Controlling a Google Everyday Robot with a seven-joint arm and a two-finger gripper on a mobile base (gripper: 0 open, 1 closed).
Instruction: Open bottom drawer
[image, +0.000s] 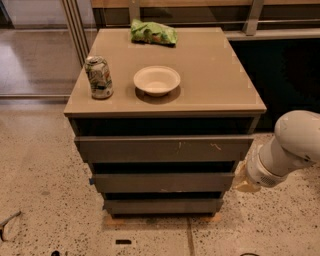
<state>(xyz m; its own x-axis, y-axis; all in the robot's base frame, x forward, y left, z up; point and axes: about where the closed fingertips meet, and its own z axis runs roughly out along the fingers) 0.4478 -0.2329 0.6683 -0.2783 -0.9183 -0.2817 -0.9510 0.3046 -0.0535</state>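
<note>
A speckled floor (40, 200) is carrying a grey-brown cabinet (215, 85). On the cabinet's top, a can (98, 76) is standing at the left front, a white bowl (156, 80) is sitting near the middle, and a green bag (153, 32) is lying at the back edge. The bottom drawer (162, 205) is sitting lowest in the cabinet's front. The gripper (246, 181) is hanging just beside the cabinet's right side, level with the middle drawer (162, 182). The bottom drawer is lying below and left of the gripper, without touching it. Whether the gripper is open or closed cannot be told.
</note>
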